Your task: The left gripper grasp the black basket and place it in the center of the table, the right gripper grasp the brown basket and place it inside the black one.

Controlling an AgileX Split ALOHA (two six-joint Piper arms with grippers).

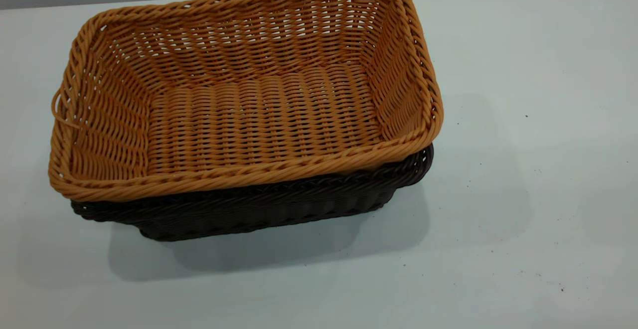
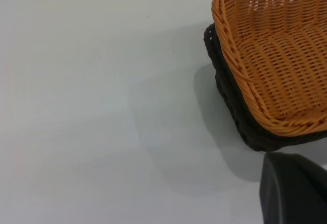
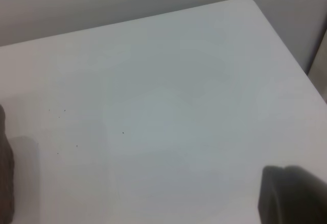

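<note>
— Where are your grippers?

— You see only a dark corner of the left gripper (image 2: 294,191) in its wrist view, beside the nested baskets and touching neither; whether its fingers are spread, you cannot tell. The right gripper (image 3: 291,196) likewise shows just a black edge over bare table (image 3: 168,106); its state is unreadable too.

— And the baskets?

— Your brown basket (image 1: 259,114) sits inside the black basket (image 1: 259,212), its rim riding above the dark one, slightly skewed. Both rest on the table, upright.
</note>
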